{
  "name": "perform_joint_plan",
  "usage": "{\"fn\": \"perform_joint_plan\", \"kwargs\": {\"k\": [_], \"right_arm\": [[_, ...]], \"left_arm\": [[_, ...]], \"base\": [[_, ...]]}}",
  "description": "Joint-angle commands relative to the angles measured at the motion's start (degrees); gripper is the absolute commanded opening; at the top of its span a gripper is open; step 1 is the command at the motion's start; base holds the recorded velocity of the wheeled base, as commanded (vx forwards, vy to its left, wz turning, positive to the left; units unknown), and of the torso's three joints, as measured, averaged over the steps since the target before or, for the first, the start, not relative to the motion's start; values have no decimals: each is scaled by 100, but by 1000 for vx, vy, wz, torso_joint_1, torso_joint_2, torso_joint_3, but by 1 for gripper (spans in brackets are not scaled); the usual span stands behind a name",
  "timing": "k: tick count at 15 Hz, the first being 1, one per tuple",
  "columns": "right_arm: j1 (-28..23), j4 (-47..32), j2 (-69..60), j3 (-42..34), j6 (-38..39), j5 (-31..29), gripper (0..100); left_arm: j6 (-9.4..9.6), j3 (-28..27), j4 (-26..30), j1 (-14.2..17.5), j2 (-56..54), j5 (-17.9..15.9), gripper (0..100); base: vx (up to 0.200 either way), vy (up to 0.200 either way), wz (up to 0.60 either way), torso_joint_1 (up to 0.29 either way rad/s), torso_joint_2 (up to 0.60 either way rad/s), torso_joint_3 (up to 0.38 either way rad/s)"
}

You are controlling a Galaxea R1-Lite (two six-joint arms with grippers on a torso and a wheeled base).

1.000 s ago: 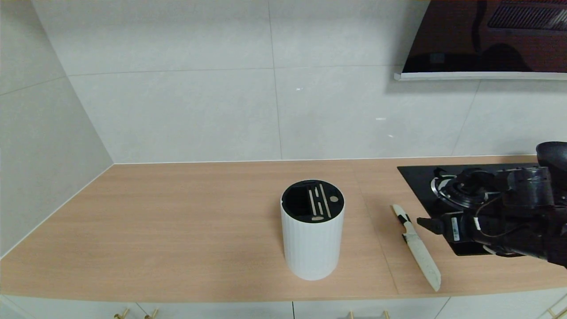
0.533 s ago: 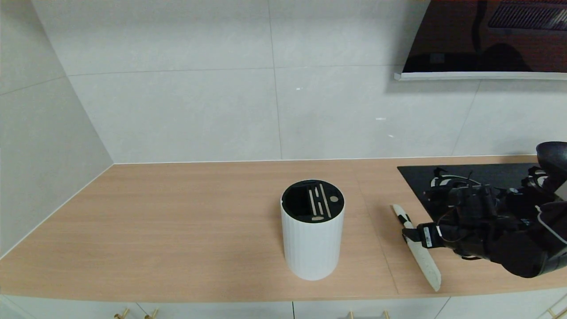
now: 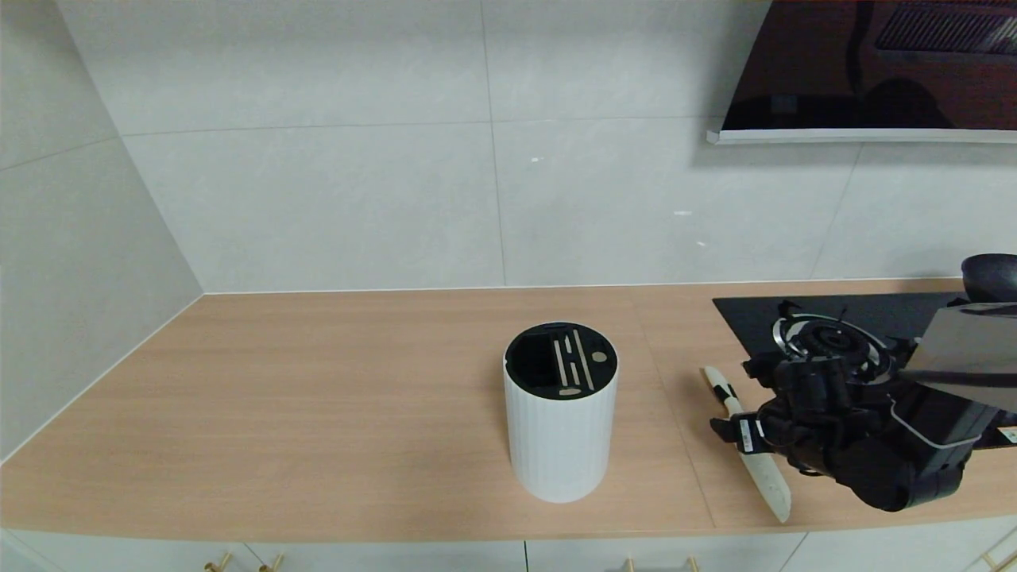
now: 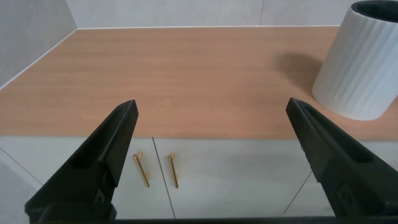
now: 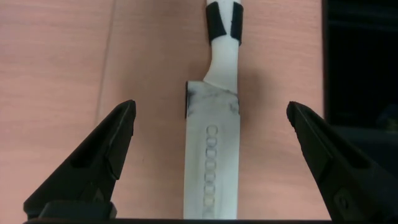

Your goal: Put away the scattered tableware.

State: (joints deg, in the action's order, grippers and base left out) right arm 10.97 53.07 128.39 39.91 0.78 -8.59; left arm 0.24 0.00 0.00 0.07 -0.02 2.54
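Note:
A white knife with a black-banded handle lies on the wooden counter, right of the holder, with its blade pointing to the front edge. My right gripper hangs low over its middle. In the right wrist view the gripper is open, one finger on each side of the knife near where blade meets handle, not touching it. A white ribbed knife holder with a black slotted top stands mid-counter. My left gripper is open and empty off the counter's front edge, with the holder beyond it.
A black gas stove with a burner sits right behind the knife. A dark range hood hangs above. Bare wooden counter spreads left of the holder. Gold cabinet handles show below the counter edge.
My right arm has swung left from over the stove and come down over the knife. The knife and the holder have not moved.

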Motion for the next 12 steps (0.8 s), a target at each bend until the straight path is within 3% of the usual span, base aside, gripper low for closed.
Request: {"fn": "perform_joint_plan", "kwargs": {"k": [1,12], "right_arm": [[-16,46,318,96,71,-2,100],[-78,55,626,421,353,-116,100]], "left_arm": [[2,0,0,1,2,1,100],[2,0,0,1,2,1,100]], "base": [[0,0,0,0,0,0],[0,0,0,0,0,0]]}}
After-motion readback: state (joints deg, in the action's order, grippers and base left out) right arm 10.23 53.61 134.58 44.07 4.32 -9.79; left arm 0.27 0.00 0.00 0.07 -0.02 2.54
